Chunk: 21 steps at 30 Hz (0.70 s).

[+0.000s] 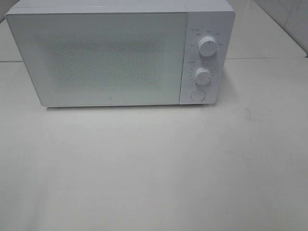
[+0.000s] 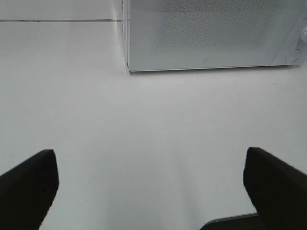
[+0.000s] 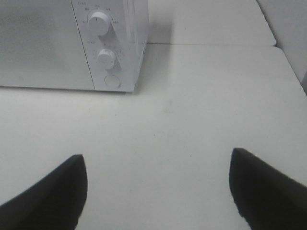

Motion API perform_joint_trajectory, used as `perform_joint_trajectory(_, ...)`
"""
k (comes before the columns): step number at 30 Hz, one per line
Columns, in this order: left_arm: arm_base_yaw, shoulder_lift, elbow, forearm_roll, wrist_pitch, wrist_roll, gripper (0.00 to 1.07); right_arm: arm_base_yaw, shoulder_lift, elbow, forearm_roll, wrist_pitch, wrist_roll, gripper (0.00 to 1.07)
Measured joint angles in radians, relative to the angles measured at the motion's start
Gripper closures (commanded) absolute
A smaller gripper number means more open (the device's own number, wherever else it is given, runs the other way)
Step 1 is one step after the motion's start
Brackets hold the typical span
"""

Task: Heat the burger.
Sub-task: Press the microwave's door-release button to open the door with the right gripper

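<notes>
No burger shows in any view; it is out of view. A white microwave [image 1: 96, 57] stands at the back of the white table with its door shut; it also shows in the left wrist view as the microwave [image 2: 211, 33] and in the right wrist view as the microwave [image 3: 57, 43]. Two round knobs [image 1: 207, 45] and a round button [image 1: 198, 95] sit on its right panel. My left gripper [image 2: 151, 184] is open over bare table in front of the microwave's left corner. My right gripper [image 3: 156, 187] is open over bare table, off the microwave's right front. Neither arm shows in the high view.
The white table [image 1: 154, 168] stretches in front of the microwave. A seam in the tabletop [image 1: 269, 58] runs behind and to the right of the microwave. A wall edge [image 3: 288, 28] rises at the far right.
</notes>
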Motion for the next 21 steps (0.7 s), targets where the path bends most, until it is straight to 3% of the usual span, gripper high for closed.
perform_joint_trajectory(21, 0.0, 0.0, 0.0, 0.0, 0.0, 0.0, 0.09, 0.0, 0.429, -0.008, 0.005, -0.484, 0.0, 0.31)
